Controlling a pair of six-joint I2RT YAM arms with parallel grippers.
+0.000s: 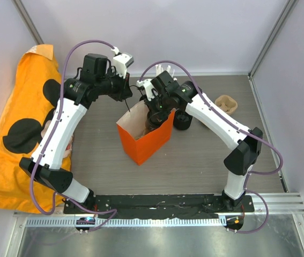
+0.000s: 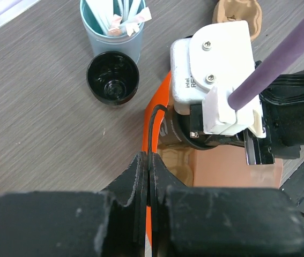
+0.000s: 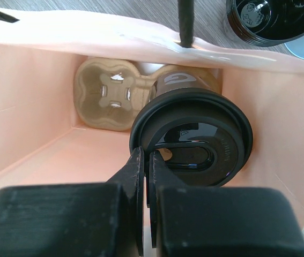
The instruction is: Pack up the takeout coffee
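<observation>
An orange paper bag (image 1: 143, 142) stands open at the table's middle. My left gripper (image 1: 128, 91) is shut on the bag's thin black handle (image 2: 153, 120) at the bag's orange rim (image 2: 158, 107); its fingertips meet in the left wrist view (image 2: 149, 158). My right gripper (image 1: 154, 113) reaches into the bag and is shut on nothing at the rim of a black-lidded coffee cup (image 3: 205, 139), as the right wrist view (image 3: 146, 156) shows. A brown cardboard cup carrier (image 3: 106, 93) lies on the bag's floor behind the cup.
A teal cup of sachets (image 2: 111, 24) and a black cup (image 2: 112, 77) stand behind the bag. A second cardboard carrier (image 1: 226, 103) lies at the right. An orange cloth with black spots (image 1: 17, 118) covers the left side.
</observation>
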